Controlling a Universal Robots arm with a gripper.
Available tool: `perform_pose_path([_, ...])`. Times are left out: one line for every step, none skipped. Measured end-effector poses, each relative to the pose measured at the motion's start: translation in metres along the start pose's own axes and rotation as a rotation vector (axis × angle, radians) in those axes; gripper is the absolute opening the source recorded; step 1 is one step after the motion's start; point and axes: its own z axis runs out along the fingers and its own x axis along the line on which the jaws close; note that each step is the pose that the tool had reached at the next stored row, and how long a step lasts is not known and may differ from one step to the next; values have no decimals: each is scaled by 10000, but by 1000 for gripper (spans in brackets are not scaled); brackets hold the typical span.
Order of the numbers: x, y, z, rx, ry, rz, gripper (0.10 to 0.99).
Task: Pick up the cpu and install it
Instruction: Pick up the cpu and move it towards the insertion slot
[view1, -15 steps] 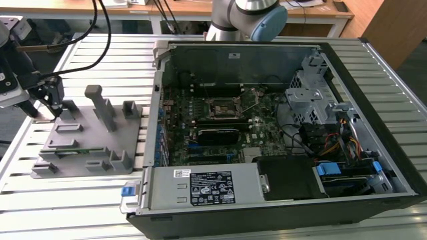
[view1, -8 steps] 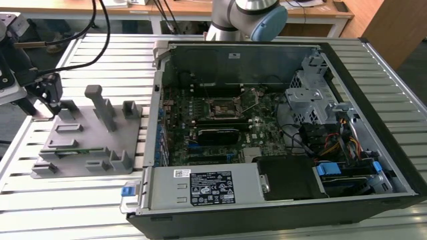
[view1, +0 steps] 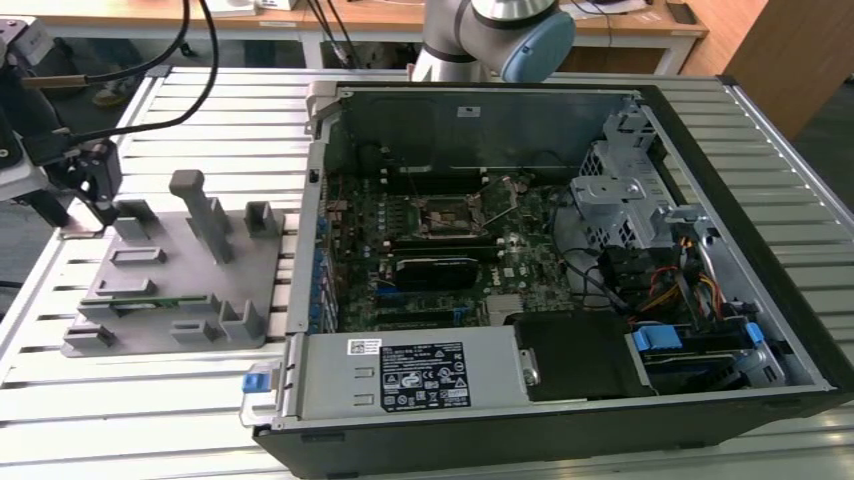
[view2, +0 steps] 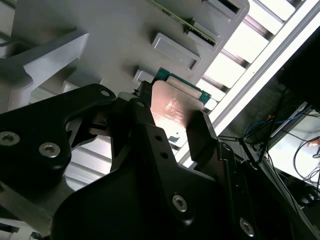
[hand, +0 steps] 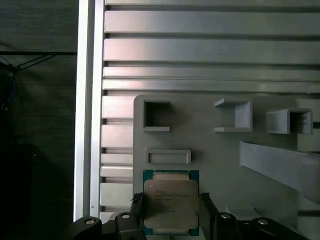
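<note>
first wrist view: gripper has its two black fingers pressed on opposite edges of the cpu, so it's clamped on it; can't tell if it's lifted yet. cpu is flat and square, silver lid, green rim, at the edge of the matte grey plastic fixture on the ribbed aluminium table. socket lies well apart in the open case, toward the exterior view's right.
</note>
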Motion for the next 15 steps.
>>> perform_pose_path([0, 0, -10, -1, 0, 0, 525])
perform_pose_path([0, 1, -18, -1, -1, 0, 525])
perform_pose_path([0, 1, -28, 0, 0, 0, 525])
perform_pose_path([1, 1, -37, 0, 0, 0, 525])
perform_pose_path([1, 1, -45, 0, -1, 0, 525])
perform_pose_path([1, 2, -53, 0, 0, 0, 525])
perform_pose_path([1, 2, -62, 0, -1, -1, 525])
perform_pose_path([1, 2, -70, -1, -1, -1, 525])
perform_pose_path([1, 2, -80, -1, -1, 0, 525])
perform_pose_path([1, 3, -89, -1, -1, 0, 525])
perform_pose_path([1, 3, -98, -1, -1, 0, 525])
perform_pose_path([1, 3, -108, 0, -1, -1, 525])
perform_pose_path([2, 4, -117, 0, -1, 0, 525])
perform_pose_path([2, 4, -126, 0, -1, -1, 525])
perform_pose_path([2, 4, -135, 0, -1, -1, 525])
